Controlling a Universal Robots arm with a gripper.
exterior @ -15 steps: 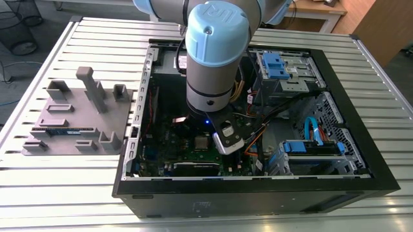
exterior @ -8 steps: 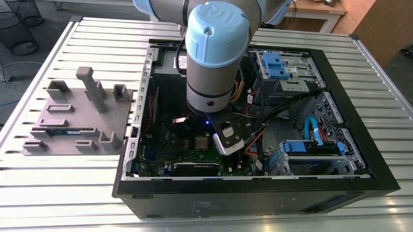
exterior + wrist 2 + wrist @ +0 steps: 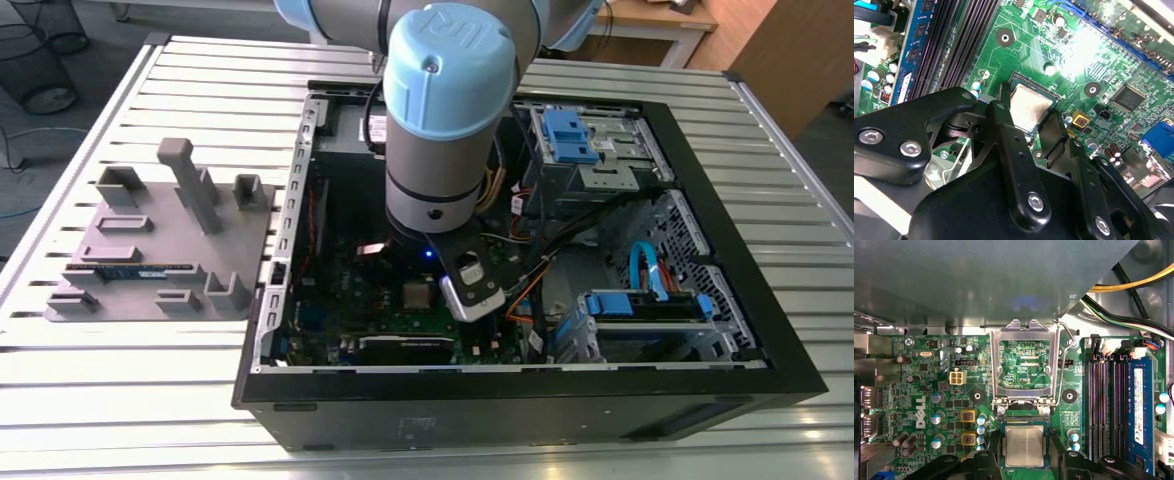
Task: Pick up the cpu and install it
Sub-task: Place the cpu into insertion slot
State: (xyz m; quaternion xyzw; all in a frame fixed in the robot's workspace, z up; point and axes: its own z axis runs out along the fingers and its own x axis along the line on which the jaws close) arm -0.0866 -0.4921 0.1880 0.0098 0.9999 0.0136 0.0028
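Observation:
The cpu [image 3: 1024,446], a flat square chip with a silvery top, lies in the black socket on the green motherboard [image 3: 929,390]. It also appears in the exterior view as the cpu [image 3: 418,295], low inside the open computer case. My gripper [image 3: 1030,124] hangs right over it, one black finger [image 3: 991,442] on each side of the socket. A thin strip of socket edge shows between chip and fingers, so the jaws stand slightly open around it. The silver socket frame [image 3: 1026,365] is swung up and open beyond the chip.
Black memory slots and a blue memory stick [image 3: 1139,405] run beside the socket. Yellow and black cables [image 3: 1134,285] cross the case wall. In the exterior view, a grey fixture plate [image 3: 160,240] with a memory stick [image 3: 134,270] lies on the slatted table, at the view's left of the case [image 3: 534,400].

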